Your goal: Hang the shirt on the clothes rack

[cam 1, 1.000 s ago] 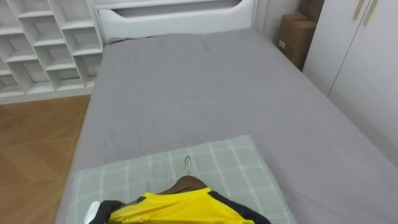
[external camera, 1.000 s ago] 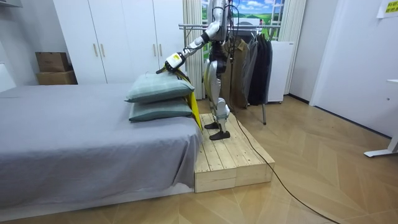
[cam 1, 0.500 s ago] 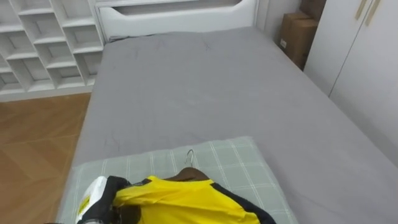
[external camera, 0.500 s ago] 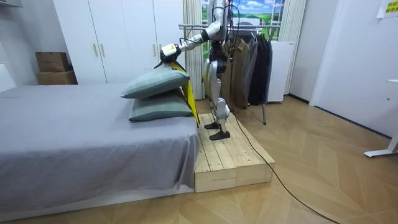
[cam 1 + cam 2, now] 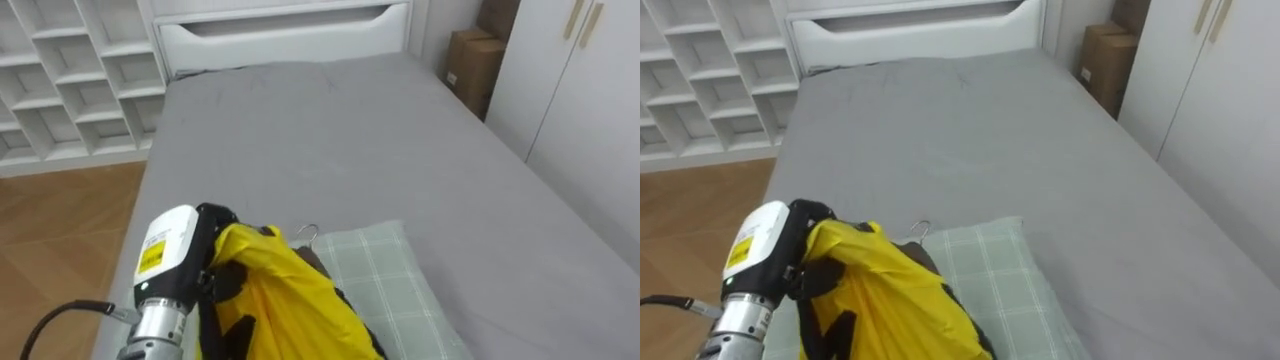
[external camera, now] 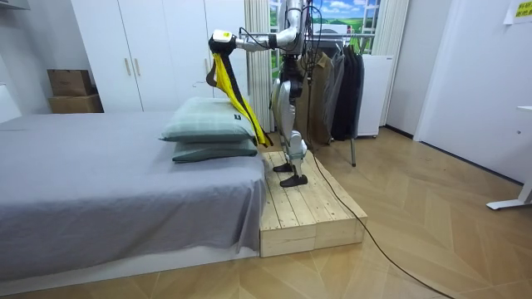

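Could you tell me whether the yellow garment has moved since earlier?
Yes, upward: the left hand has raised the yellow garment off the top pillow.

Head stereo pair looking down the grey-sheeted bed (image 5: 400,170) toward its white headboard (image 5: 280,30), close above the green checked pillow (image 5: 385,290), room camera well off, side-on, sharing bed and pillow
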Available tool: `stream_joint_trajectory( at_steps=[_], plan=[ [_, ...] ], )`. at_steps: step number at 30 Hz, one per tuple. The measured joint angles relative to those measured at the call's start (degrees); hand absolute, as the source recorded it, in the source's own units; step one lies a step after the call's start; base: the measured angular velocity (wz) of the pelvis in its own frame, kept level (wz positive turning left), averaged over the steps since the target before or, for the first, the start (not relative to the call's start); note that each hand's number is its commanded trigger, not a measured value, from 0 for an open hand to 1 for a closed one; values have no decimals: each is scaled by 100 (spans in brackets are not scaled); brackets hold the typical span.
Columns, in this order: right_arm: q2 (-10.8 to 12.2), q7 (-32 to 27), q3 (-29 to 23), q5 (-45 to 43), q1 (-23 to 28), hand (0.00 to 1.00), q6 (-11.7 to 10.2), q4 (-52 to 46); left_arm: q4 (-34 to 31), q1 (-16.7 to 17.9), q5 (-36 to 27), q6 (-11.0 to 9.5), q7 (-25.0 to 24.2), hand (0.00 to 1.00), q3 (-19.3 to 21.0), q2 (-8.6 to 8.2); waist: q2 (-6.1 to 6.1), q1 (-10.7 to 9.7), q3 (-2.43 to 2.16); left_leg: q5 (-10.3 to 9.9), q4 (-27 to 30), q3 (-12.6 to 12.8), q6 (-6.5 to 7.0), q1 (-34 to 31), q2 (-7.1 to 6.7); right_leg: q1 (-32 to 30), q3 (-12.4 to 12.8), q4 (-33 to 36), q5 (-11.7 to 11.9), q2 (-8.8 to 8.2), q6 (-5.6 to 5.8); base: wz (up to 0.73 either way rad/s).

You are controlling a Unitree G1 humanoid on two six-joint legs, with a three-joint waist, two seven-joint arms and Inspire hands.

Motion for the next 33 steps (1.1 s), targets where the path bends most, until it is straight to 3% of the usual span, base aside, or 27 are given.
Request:
stream_joint_trajectory(
  at_steps=[8,19,23,28,30,33],
  plan=[
    [-47,73,-54,-36,-26,0,2,44,-1,0,98,-2,-1,100,1,85,-69,19,-10,0,16,-1,0,2,-4,6,3,0,0,-3,0,0],
    [-46,107,-84,63,-64,0,2,175,-1,-1,99,-48,0,100,1,111,-72,19,-9,0,-9,-8,0,1,-1,-3,8,-6,0,1,0,0],
    [-45,107,-89,392,-85,0,-35,152,-32,-2,412,-99,8,100,0,220,-53,5,-3,0,-7,-4,0,8,-1,11,13,-4,1,5,-2,0],
    [-47,110,-102,940,-153,0,-186,25,-548,-2,730,-411,255,100,-22,382,27,37,49,0,-1,-46,0,-4,-4,8,22,-1,2,1,-1,0],
    [-35,110,-101,957,-151,0,-186,-249,-708,-4,846,-599,424,100,10,382,57,45,49,0,-8,-47,0,-4,-3,-3,19,3,2,2,-1,0],
    [-39,121,-104,958,-203,0,-369,-662,-749,-60,1092,-887,631,100,16,392,112,102,36,0,-7,-45,0,6,-2,-2,54,3,2,10,-1,-1]
  ],
)
